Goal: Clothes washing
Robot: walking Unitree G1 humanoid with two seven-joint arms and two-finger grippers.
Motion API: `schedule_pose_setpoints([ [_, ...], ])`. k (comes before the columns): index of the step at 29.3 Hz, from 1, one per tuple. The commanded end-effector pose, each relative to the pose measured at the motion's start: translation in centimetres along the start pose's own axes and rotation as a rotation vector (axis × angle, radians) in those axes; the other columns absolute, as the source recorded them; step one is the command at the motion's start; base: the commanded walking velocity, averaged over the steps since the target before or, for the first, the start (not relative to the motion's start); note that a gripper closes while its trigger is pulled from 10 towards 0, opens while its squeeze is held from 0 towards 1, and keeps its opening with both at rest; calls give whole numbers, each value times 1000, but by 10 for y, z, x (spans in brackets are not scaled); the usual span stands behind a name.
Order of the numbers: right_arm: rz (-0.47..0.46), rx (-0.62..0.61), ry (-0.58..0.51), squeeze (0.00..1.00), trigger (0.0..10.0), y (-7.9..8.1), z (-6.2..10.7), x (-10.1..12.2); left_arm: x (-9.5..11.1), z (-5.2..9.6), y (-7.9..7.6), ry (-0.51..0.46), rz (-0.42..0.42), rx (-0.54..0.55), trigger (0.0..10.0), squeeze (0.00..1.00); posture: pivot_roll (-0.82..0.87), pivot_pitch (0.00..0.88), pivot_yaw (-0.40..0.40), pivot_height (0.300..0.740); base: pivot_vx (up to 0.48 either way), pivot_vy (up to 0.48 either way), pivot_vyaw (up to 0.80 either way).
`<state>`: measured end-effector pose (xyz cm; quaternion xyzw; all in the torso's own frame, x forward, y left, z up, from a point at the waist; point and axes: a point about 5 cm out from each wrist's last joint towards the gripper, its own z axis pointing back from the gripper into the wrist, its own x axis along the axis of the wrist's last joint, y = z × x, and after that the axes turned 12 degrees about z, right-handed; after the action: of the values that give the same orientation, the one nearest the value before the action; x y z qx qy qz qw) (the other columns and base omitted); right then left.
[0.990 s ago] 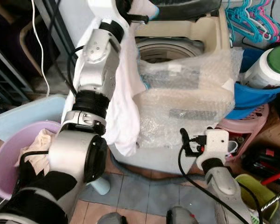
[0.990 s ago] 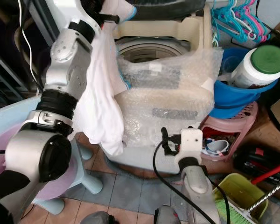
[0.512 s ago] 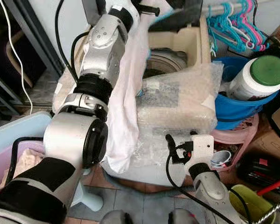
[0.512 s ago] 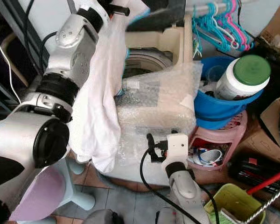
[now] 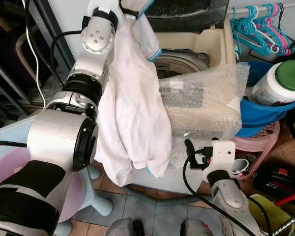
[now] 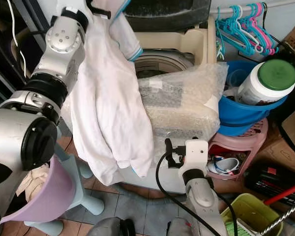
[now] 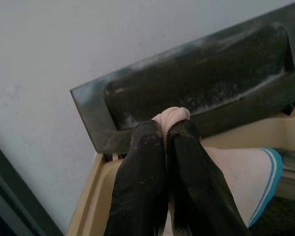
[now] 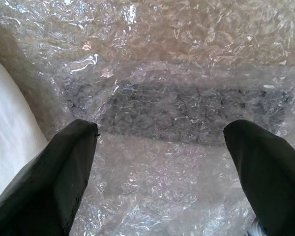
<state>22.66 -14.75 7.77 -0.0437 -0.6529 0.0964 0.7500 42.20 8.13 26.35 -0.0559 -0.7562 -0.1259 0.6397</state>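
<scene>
A white garment (image 5: 132, 113) is pinched between the closed fingers of the left gripper (image 7: 164, 140) and held high at the far left of the washing machine (image 5: 206, 49), probably so its hem clears the rim. The right gripper (image 8: 162, 162) is spread open near the bubble wrap (image 5: 201, 105). Hangers (image 5: 260, 24) and tiled floor (image 5: 152, 206) crowd the room.

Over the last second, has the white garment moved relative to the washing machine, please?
Yes. Held by the left claw, the white garment has swung rightward, now covering more of the washing machine front and its bubble wrap.
</scene>
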Motion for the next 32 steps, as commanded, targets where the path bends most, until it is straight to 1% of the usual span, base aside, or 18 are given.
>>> schedule_pose_setpoints([
  [1, 2, -5, -3, 0, 10000, -2, 1, 3, -37, 8, -4, 190, -61, -47, 10000, 0, -174, 83, 99, 740, 0, 0, 0],
  [3, 3, -5, -4, 0, 10000, -3, 1, 4, -49, 13, -6, 220, -43, -57, 10000, 0, -177, 84, 97, 740, 0, 0, 0],
  [5, 3, -5, -5, 0, 10000, -3, 1, 4, -50, 13, -5, 221, -38, -44, 10000, 0, -183, 86, 97, 740, 0, 0, 0],
  [8, 1, -11, -2, 0, 10000, -3, 6, 4, -30, 7, 3, 163, 33, -6, 10000, 0, -186, 98, 95, 740, 0, 0, 0],
  [9, 0, -12, 2, 0, 10000, -2, 8, 4, -12, 2, 9, 113, 66, 8, 10000, 0, -188, 108, 96, 740, 0, 0, 0],
  [10, -1, -12, 3, 0, 10000, -2, 10, 4, -6, 0, 11, 97, 75, 11, 10000, 0, -190, 112, 97, 740, 0, 0, 0],
  [12, -2, -10, 12, 0, 10000, 0, 13, 3, 10, -3, 16, 68, 72, 24, 10000, 0, -194, 125, 103, 740, 0, 0, 0],
  [13, -7, -17, 19, 0, 10000, 0, 18, 2, 25, -6, 17, 32, 55, 29, 10000, 0, -200, 148, 112, 740, 0, 0, 0],
  [17, -23, -44, 44, 0, 10000, 1, 31, 0, 61, -12, 13, -70, 28, 31, 10000, 0, -221, 193, 130, 740, 0, 0, 0],
  [19, -27, -55, 64, 0, 10000, 1, 40, -2, 79, -15, 6, -118, 36, 13, 10000, 0, -236, 214, 139, 740, 0, 0, 0],
  [21, -31, -80, 90, 0, 10000, 0, 54, -4, 102, -17, -8, -180, 8, -27, 10000, 0, -278, 254, 161, 740, 0, 0, 0],
  [22, -31, -85, 94, 0, 10000, 1, 58, -4, 107, -17, -10, -195, 4, -33, 10000, 0, -278, 254, 161, 740, 0, 0, 0],
  [23, -33, -112, 104, 0, 10000, -3, 64, -4, 122, -17, -18, -236, -10, -38, 10000, 0, -302, 270, 170, 740, 0, 0, 0],
  [26, -34, -147, 123, 0, 10000, -7, 75, -3, 139, -17, -28, -290, 4, -46, 10000, 0, -335, 295, 180, 740, 0, 0, 0],
  [27, -34, -161, 131, 0, 10000, -9, 81, -3, 145, -16, -33, -312, -14, -46, 10000, 0, -353, 311, 189, 740, 0, 0, 0],
  [28, -31, -178, 149, 0, 10000, -12, 88, -3, 157, -14, -42, -376, -82, -31, 10000, 0, -367, 323, 192, 740, 0, 0, 0],
  [31, -27, -182, 167, 0, 10000, -14, 100, -1, 160, -13, -54, -429, -188, -13, 10000, 0, -384, 346, 188, 740, 0, 0, 0],
  [32, -25, -180, 171, 0, 10000, -14, 102, 0, 149, -14, -62, -399, -218, -42, 10000, 0, -392, 355, 178, 740, 0, 0, 0],
])
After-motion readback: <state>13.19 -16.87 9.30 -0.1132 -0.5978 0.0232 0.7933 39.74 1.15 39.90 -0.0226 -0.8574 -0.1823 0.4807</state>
